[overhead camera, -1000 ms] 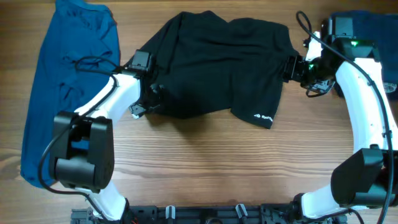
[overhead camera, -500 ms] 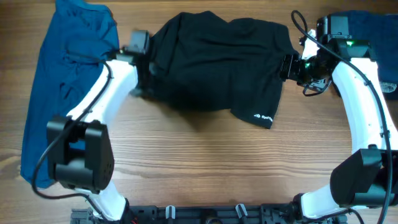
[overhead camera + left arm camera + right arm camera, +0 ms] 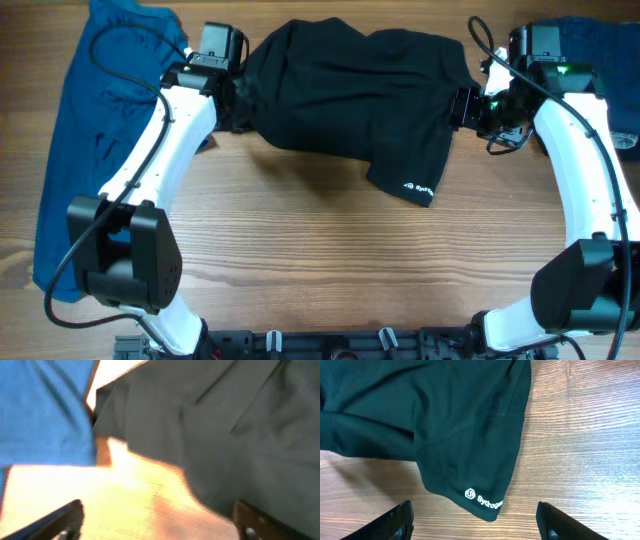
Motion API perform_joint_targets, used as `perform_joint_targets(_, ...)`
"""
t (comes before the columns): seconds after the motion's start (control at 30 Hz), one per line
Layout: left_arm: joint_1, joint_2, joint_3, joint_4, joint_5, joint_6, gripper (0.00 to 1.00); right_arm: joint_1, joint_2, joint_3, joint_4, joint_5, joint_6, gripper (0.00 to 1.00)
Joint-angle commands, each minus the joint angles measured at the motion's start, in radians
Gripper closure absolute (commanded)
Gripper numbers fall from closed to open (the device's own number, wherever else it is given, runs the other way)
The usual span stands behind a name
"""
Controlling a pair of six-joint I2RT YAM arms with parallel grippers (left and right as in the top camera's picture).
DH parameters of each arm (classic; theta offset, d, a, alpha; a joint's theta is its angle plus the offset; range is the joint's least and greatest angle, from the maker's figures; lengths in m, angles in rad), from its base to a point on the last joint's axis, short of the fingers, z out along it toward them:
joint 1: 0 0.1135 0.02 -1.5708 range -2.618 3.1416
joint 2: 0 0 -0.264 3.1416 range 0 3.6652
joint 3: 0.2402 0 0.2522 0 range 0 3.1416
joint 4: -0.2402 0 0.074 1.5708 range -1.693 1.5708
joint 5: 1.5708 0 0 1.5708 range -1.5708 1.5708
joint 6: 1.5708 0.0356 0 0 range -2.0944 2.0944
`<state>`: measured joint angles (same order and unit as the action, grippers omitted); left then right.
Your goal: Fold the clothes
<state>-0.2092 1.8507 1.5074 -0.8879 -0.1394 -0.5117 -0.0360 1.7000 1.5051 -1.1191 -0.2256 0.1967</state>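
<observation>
Left end effector [image 3: 157,525] (splayed) higher along black garment [image 3: 350,90]

Operator: What moved?
Technician: The left gripper [image 3: 160,521] shifted from the black garment's [image 3: 350,100] near-left hem toward the table's [image 3: 320,260] far edge. That hem drew back with it. The logo corner [image 3: 418,187] shifted slightly left.

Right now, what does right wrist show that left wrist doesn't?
Only right wrist: the white logo at the hem corner of the black garment, in sharp focus.
Only left wrist: the blue T-shirt beside the black garment; that picture is blurred.
Both: the black garment lying on the wooden table, and open fingers with nothing between them, on the right gripper and on the left gripper.
</observation>
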Motion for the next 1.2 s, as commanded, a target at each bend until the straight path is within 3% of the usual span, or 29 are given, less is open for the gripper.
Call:
perform_joint_targets(0.0,0.005,0.014,-0.018,-0.071,-0.021,0.011,0.25,0.003,0.003,-0.008,0.005,-0.020,-0.012,0.21)
perform_joint_targets(0.1,0.006,0.018,-0.076,-0.017,-0.043,0.013,0.39,0.003,0.003,-0.008,0.011,-0.020,-0.013,0.21)
perform_joint_targets(0.27,0.006,0.055,-0.194,0.157,-0.045,0.135,0.31,0.003,0.003,-0.008,0.011,-0.019,-0.014,0.21)
perform_joint_targets(0.5,0.006,0.121,-0.247,0.404,-0.047,0.383,0.27,0.003,0.003,-0.008,0.011,-0.019,-0.013,0.21)
perform_joint_targets(0.67,0.006,0.126,-0.247,0.461,-0.201,0.424,0.25,0.003,0.003,-0.008,0.016,-0.016,-0.012,0.21)
perform_joint_targets(0.77,0.006,0.126,-0.247,0.482,-0.210,0.480,0.27,0.003,0.003,-0.008,0.030,-0.016,-0.010,0.21)
perform_joint_targets(0.87,0.006,0.126,-0.247,0.509,-0.210,0.481,0.32,0.003,0.003,-0.008,0.031,-0.016,-0.010,0.21)
perform_joint_targets(1.17,0.006,0.126,-0.247,0.586,-0.195,0.478,0.59,0.003,0.003,-0.008,0.031,-0.016,-0.010,0.21)
